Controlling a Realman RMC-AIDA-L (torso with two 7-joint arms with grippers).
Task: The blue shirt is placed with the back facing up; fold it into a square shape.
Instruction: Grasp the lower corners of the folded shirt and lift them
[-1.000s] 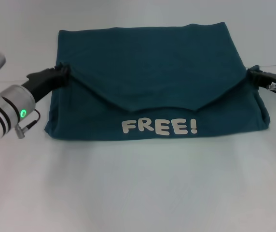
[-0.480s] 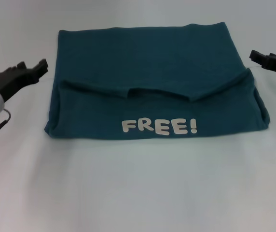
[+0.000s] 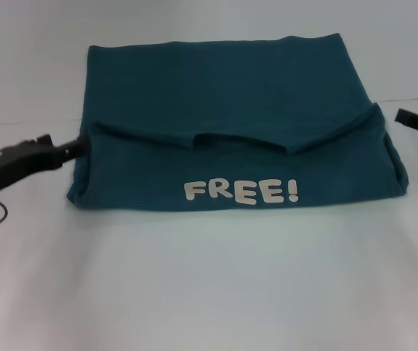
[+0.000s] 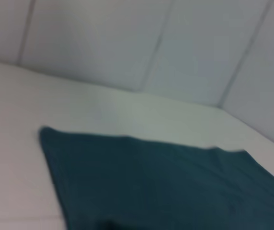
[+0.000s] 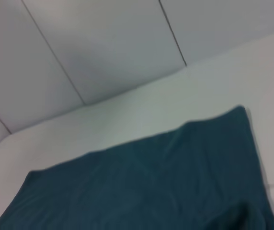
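The blue shirt [image 3: 231, 110] lies folded on the white table, its near part turned up so the white "FREE!" lettering [image 3: 241, 192] faces me. My left gripper [image 3: 66, 146] is low at the shirt's left edge, open, with its tip right at the fabric and nothing held. Just off the shirt's right edge, my right gripper [image 3: 408, 117] is open and clear of the cloth. In both wrist views the blue shirt [image 4: 165, 182] [image 5: 151, 187] fills the lower part and no fingers show.
The white table [image 3: 209, 292] stretches wide in front of the shirt. A pale panelled wall [image 4: 127, 43] stands behind the table.
One second ago both grippers pinched the folded flap's side corners. They let go, the flap dropped flat, and both moved outward. The left gripper has since come down to the shirt's left edge.
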